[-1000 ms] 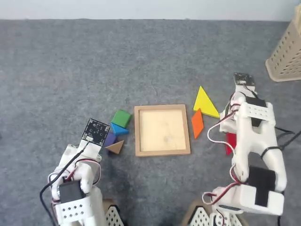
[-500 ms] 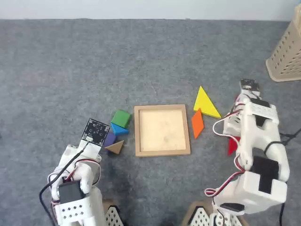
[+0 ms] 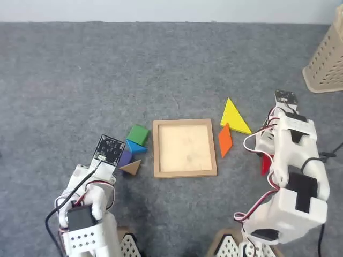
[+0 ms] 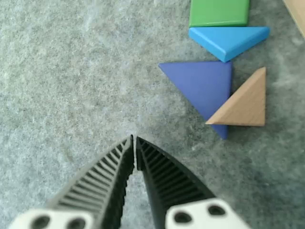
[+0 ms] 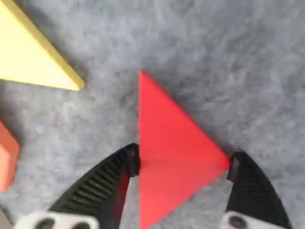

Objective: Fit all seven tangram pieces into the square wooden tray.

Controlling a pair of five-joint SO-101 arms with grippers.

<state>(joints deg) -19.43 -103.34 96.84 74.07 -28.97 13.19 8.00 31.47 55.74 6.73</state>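
- Right gripper [image 5: 183,160]: fingers [image 5: 112,179] spread wide and grasping the red triangle [image 5: 162,129]. One pad is against a straight edge, the other against the opposite corner. The piece lies flat on the grey carpet [image 3: 80,69].
- Left gripper [image 4: 135,143]: clenched on nothing (ribbed pads meet tip to tip), low over bare carpet near the purple triangle [image 4: 202,86].
- The purple triangle touches the plain wood triangle [image 4: 243,102]. Beyond it comes the blue triangle [image 4: 228,38], then the green square [image 4: 219,12]. These four are clustered just beside the tray on the left arm's side.
- A corner of the yellow triangle [image 5: 28,62] lies near the red triangle but apart from it. The orange parallelogram [image 3: 225,140] sits between the yellow triangle and the tray, just beside the tray's wall.
- Square wooden tray [image 3: 185,122]: on the carpet between the two arms. All seven pieces lie outside it.
- Perforated beige basket [image 3: 327,59]: at the far edge on the right arm's side, well apart from the pieces.
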